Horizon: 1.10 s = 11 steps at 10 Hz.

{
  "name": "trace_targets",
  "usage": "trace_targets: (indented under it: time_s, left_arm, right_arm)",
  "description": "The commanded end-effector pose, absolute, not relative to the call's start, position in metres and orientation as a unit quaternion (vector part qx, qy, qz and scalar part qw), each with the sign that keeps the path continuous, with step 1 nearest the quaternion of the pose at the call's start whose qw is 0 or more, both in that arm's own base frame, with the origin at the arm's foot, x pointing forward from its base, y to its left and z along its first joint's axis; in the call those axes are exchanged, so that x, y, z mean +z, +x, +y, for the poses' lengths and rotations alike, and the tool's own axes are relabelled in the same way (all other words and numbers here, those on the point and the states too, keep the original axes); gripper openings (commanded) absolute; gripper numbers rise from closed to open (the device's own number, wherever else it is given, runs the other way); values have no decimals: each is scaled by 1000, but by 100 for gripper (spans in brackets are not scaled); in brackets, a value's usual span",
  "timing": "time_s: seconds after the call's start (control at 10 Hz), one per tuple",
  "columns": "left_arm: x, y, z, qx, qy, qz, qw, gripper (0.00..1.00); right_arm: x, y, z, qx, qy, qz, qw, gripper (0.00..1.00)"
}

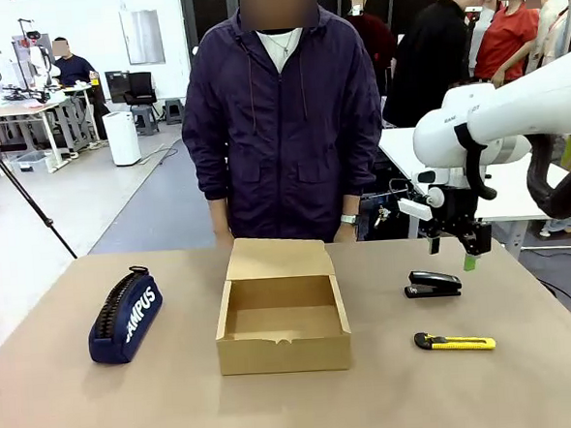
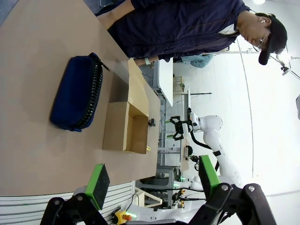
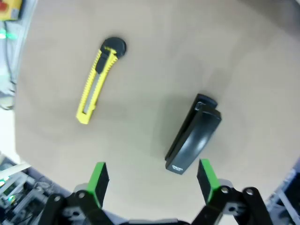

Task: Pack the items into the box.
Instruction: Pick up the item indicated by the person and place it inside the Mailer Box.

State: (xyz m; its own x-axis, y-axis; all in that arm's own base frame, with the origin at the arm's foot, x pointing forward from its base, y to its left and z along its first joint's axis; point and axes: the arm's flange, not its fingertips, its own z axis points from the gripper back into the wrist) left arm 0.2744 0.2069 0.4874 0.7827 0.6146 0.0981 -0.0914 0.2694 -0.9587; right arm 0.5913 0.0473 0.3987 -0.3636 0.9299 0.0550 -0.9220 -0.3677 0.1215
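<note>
pencil case (image 1: 125, 316): navy, white "CAMPUS" lettering
stapler (image 3: 194, 136): white print, unreadable
left end effector (image 2: 153, 176): released
right end effector (image 3: 152, 174): released

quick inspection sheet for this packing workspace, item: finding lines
surface: brown table
job's things: cardboard box open mid-table, nothing inside; navy pencil case to its left; black stapler and yellow utility knife to its right
clutter: nothing seen
grippers: right gripper open, over the stapler; left gripper open, holding nothing
cables: black cable looped on the right arm
surroundings: person at the far edge; other people behind
</note>
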Motion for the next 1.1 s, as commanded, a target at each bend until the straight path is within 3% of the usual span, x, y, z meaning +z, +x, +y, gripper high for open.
trace_targets:
  time_s: [0.0, 0.1, 0.3, 0.5, 1.0]
  left_arm:
    - [488, 275, 207, 225, -564, -243, 756, 100]
    - [488, 275, 207, 225, -564, -243, 756, 100]
    - [488, 275, 207, 225, -564, -243, 756, 100]
    - [488, 275, 207, 225, -564, -243, 756, 100]
    - [488, 275, 207, 225, -564, -243, 756, 100]
  right_arm:
    - [396, 590, 44, 832, 53, 67, 549, 100]
    - [399, 591, 47, 825, 57, 35, 561, 100]
    - [389, 594, 56, 767, 9, 12, 641, 100]
    - [370, 602, 60, 739, 5, 20, 674, 100]
    - [310, 614, 59, 700, 57, 11, 711, 100]
